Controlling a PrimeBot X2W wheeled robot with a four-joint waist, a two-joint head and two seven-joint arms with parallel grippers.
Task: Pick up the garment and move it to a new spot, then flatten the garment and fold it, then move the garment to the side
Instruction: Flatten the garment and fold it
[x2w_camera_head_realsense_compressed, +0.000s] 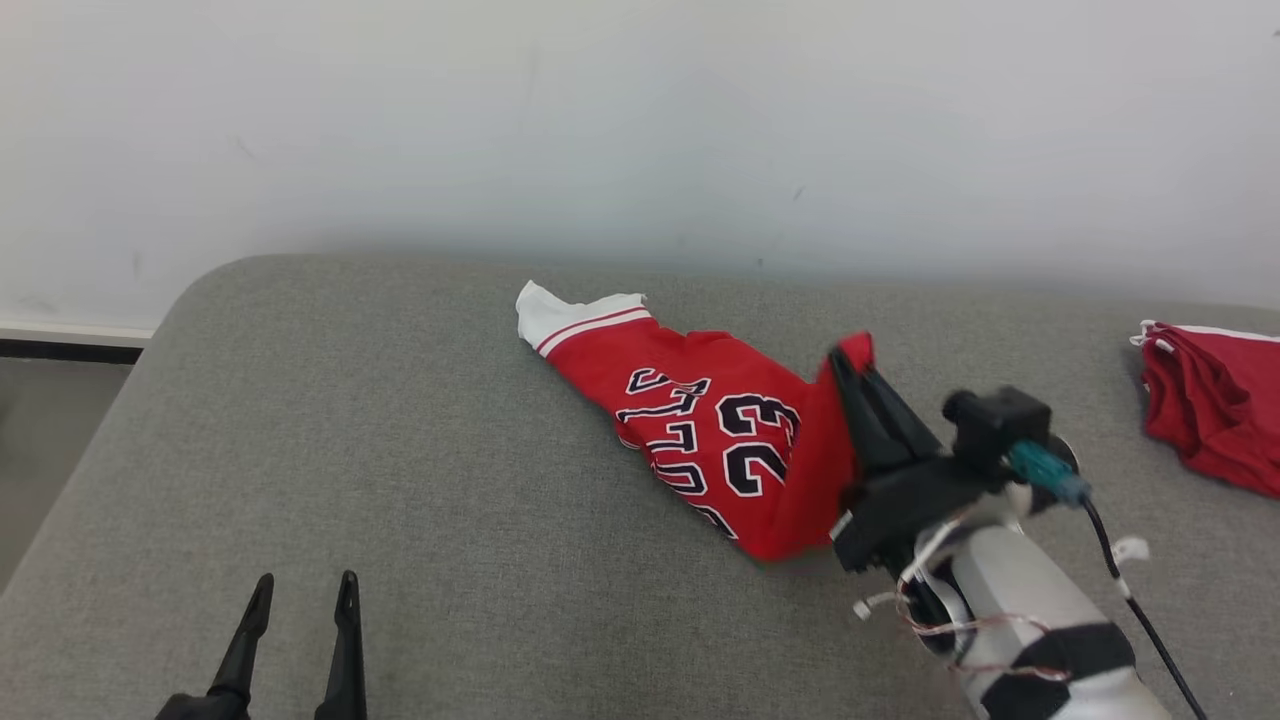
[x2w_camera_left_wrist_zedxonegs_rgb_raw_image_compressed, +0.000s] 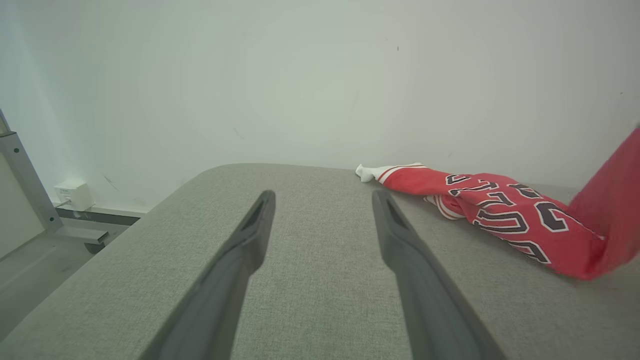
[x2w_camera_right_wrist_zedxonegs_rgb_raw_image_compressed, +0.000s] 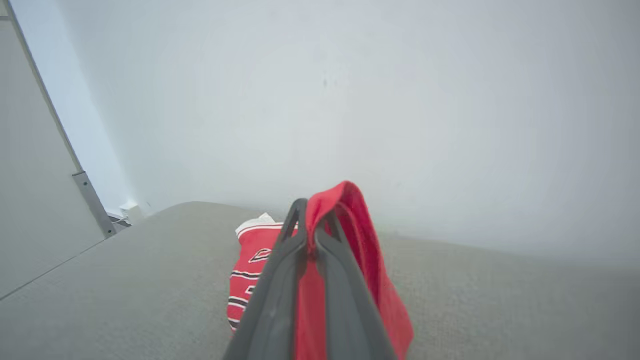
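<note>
At the middle of the grey counter (x2w_camera_head_realsense_compressed: 400, 450), stretched from ten o'clock to four o'clock: red garment (x2w_camera_head_realsense_compressed: 700, 420) with white trim. Clamped on a raised red fold at its three-o'clock end: right end effector (x2w_camera_head_realsense_compressed: 855, 365), fingers pressed together. At seven o'clock, fingers spread wide: left end effector (x2w_camera_head_realsense_compressed: 305, 590). At three o'clock, well apart: second red cloth (x2w_camera_head_realsense_compressed: 1215, 400).

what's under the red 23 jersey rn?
The jersey lies on the grey fabric cushion, which shows all around it. The right hand pinches one end, raised off the cushion. Anything beneath the bunched cloth is covered.
</note>
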